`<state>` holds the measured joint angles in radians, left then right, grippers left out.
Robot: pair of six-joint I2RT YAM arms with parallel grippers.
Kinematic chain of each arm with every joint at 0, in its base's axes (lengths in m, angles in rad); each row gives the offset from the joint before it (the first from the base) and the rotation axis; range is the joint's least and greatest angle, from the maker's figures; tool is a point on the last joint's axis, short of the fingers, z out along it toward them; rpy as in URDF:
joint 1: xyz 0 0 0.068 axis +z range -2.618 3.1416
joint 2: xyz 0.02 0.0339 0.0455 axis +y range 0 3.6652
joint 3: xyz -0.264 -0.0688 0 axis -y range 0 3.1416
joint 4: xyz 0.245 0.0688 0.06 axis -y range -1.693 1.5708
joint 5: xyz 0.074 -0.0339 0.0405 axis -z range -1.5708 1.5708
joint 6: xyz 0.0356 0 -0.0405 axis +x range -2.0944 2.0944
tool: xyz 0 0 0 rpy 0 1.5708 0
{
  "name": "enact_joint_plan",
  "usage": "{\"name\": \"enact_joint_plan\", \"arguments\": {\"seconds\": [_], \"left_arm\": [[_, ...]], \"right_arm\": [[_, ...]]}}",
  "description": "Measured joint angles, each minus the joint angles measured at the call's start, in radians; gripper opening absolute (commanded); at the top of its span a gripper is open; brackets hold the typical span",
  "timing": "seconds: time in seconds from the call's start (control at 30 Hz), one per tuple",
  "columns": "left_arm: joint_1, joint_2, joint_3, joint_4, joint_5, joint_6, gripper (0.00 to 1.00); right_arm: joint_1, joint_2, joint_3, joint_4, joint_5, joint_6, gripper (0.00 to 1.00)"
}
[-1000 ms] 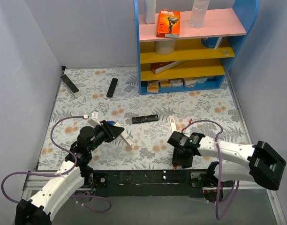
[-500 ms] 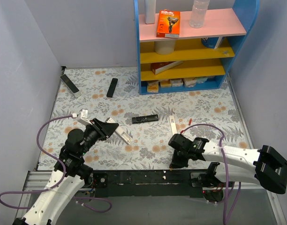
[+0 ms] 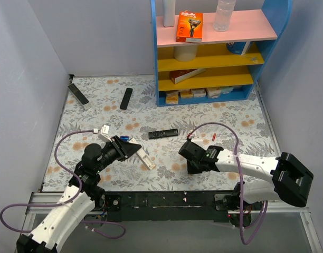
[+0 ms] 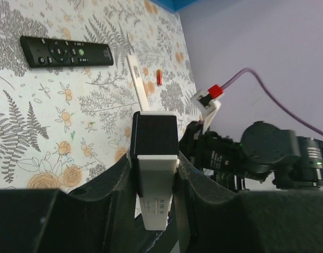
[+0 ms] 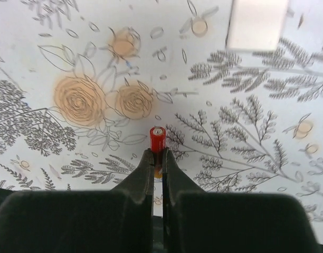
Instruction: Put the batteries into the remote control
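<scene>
First cell in hand: the right gripper pinches a red battery; the left gripper clamps the white remote (dark end exposed); next, bring them together carefully.

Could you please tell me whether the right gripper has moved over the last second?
Yes. The right gripper has shifted left in the top view, closer to the black remote.
</scene>
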<state>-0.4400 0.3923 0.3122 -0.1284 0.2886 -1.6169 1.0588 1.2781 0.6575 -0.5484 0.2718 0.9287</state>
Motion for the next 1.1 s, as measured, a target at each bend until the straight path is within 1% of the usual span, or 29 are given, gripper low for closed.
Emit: {"name": "enact_joint_plan", "arguments": {"seconds": [0.1,0.23,0.43,0.57,0.67,0.8,0.97,1.1], "left_arm": [[0.0,0.082,-0.059,0.107,0.044,-0.021,0.0],[0.0,0.223,-0.116,0.277,0.085,-0.039,0.0],[0.0,0.513,-0.125,0.599,0.153,-0.052,0.0],[0.0,0.663,-0.12,0.789,0.201,-0.061,0.0],[0.0,0.716,-0.116,0.877,0.221,-0.073,0.0],[-0.012,0.732,-0.091,0.948,0.226,-0.085,0.0],[-0.02,0.748,-0.079,1.052,0.219,-0.125,0.0],[-0.02,0.81,-0.066,1.124,0.209,-0.173,0.0]], "right_arm": [[-0.001,0.0,0.04,0.001,0.045,-0.098,0.01],[-0.001,0.002,0.123,0.011,0.064,-0.213,0.01],[-0.001,0.011,0.262,0.084,0.05,-0.363,0.01],[-0.001,0.005,0.298,0.176,-0.003,-0.452,0.01],[-0.001,-0.013,0.301,0.223,-0.047,-0.5,0.01],[-0.001,-0.037,0.304,0.276,-0.102,-0.552,0.01],[-0.001,-0.043,0.329,0.31,-0.161,-0.595,0.01],[-0.001,-0.054,0.334,0.321,-0.204,-0.619,0.01]]}}
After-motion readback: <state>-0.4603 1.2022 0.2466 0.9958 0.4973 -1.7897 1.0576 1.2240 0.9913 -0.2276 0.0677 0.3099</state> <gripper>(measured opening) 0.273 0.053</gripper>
